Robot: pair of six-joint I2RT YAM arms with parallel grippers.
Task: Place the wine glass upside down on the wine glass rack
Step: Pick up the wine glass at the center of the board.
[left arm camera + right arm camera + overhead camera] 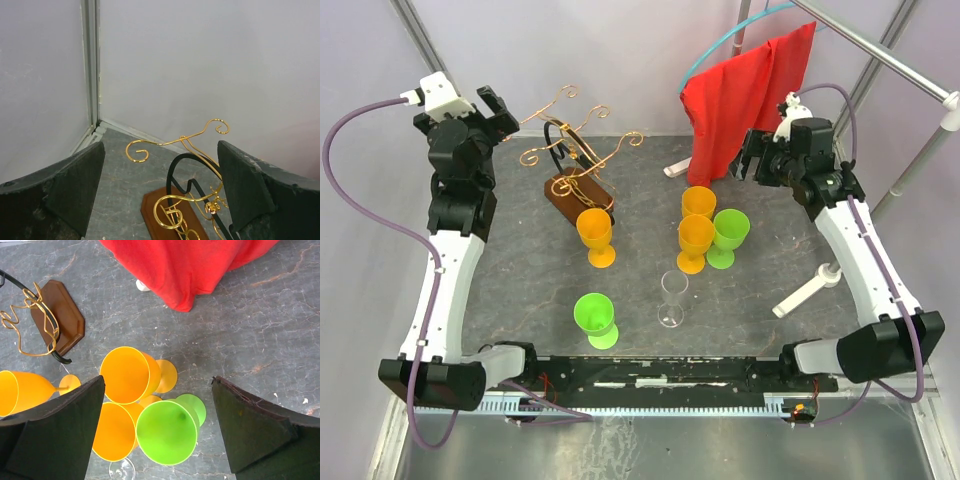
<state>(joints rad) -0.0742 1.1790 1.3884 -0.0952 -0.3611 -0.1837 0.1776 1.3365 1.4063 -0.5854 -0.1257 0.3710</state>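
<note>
The wine glass rack (572, 150) stands at the back left, copper wire arms on a brown wooden base with a black loop handle. It also shows in the left wrist view (172, 217) and the right wrist view (57, 315). A clear wine glass (672, 297) stands upright at the centre front; only its foot (121, 469) shows in the right wrist view. My left gripper (492, 108) is open and empty, held high left of the rack (161, 150). My right gripper (748, 156) is open and empty, above the coloured goblets (157, 382).
Three orange goblets (595, 235) (698, 203) (695, 242) and two green goblets (729, 235) (595, 318) stand upright on the grey mat. A red cloth (745, 95) hangs at the back right. A white handle-like object (807, 292) lies at the right.
</note>
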